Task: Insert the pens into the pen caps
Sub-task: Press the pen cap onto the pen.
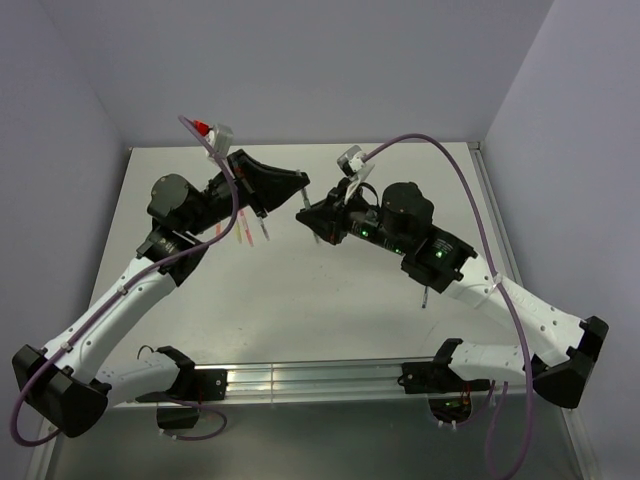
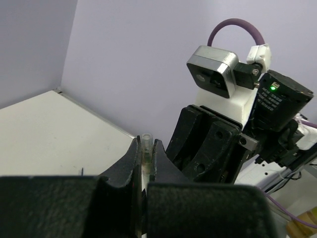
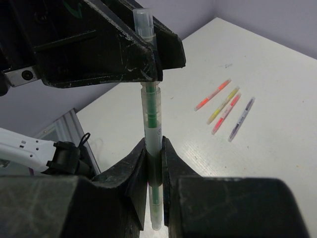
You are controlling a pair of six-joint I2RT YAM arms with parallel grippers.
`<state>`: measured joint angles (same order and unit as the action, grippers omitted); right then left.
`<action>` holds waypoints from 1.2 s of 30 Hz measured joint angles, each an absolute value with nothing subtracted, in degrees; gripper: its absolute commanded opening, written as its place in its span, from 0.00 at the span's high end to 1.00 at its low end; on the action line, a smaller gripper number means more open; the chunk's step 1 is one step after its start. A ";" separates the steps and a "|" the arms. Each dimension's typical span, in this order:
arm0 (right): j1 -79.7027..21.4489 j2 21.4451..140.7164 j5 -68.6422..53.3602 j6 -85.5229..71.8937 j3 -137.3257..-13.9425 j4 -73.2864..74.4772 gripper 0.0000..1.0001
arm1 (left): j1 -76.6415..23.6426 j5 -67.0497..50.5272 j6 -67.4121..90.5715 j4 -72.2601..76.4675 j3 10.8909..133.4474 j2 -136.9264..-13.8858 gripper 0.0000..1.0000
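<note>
The right claw (image 3: 154, 151) clamps the green pen (image 3: 151, 116), whose long axis runs straight into the clear cap (image 3: 143, 22) pinched by the left claw (image 2: 146, 151) facing it, both raised above the surface (image 3: 277, 64) where other pens (image 3: 225, 106) lie.

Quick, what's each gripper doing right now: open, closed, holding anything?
Left gripper: closed on a clear pen cap.
Right gripper: closed on the green-clear pen.
</note>
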<state>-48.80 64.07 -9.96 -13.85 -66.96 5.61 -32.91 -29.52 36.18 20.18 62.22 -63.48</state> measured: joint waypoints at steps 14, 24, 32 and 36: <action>-48.71 62.70 -15.66 -14.13 -65.49 4.71 1.00 | -29.47 -41.69 43.09 36.34 56.01 -63.59 1.00; -48.03 62.39 -19.59 -15.97 -65.14 5.17 1.00 | -29.30 -43.68 45.56 44.16 52.38 -63.59 1.00; -47.35 62.54 -21.12 -17.61 -65.17 5.17 1.00 | -31.59 -40.32 39.38 40.36 52.38 -61.87 1.00; -47.09 62.96 -21.80 -18.17 -65.23 5.15 1.00 | -32.75 -38.02 35.99 37.45 52.40 -60.77 1.00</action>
